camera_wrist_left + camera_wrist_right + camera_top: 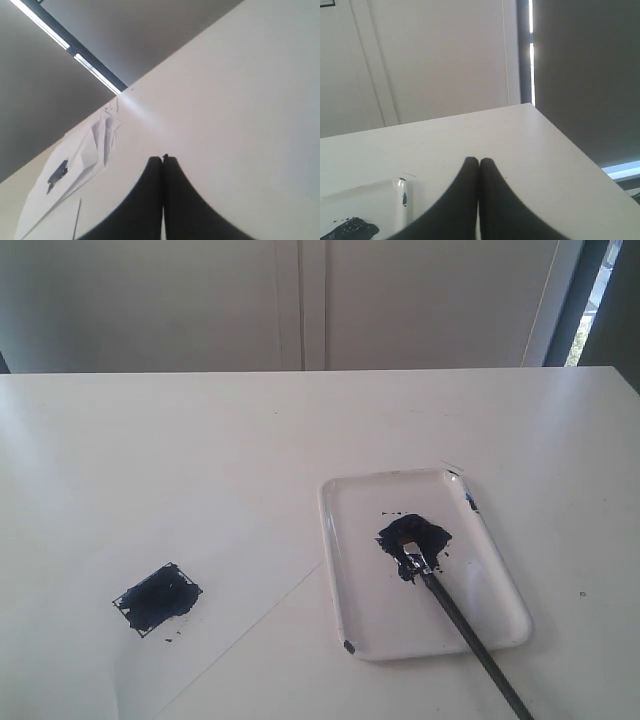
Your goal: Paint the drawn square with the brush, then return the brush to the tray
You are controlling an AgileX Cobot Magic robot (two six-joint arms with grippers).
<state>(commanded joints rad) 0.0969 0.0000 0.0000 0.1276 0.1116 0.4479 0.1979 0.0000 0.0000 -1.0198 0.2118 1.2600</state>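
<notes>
**Square Filled, Brush Rests on Tray, 2 Grippers Idle**

The drawn square (157,599) lies toward the front left corner of the white worktop (200,430), its outline smeared almost fully with dark navy, on a paper sheet (235,640). Well apart from it, toward the front right corner, sits the tray (362,585). The brush (462,622) lies across it, with its bristles in the navy paint blotch (415,536) at the tray's middle. Its black handle crosses the front rim and runs out toward the worktop's front edge.

Neither arm shows in the exterior view. The left gripper (163,159) and the right gripper (479,161) each have their fingers pressed together on nothing, above bare worktop.

Judged from this layout, both the painting and the return look done.

Should the brush need lifting, it appears light, stiff and thin. Its smooth handle is likely to roll or slip in a loose pinch. The best hold looks to be mid-handle, where it overhangs the rim with room beneath, clear of the wet bristles.
</notes>
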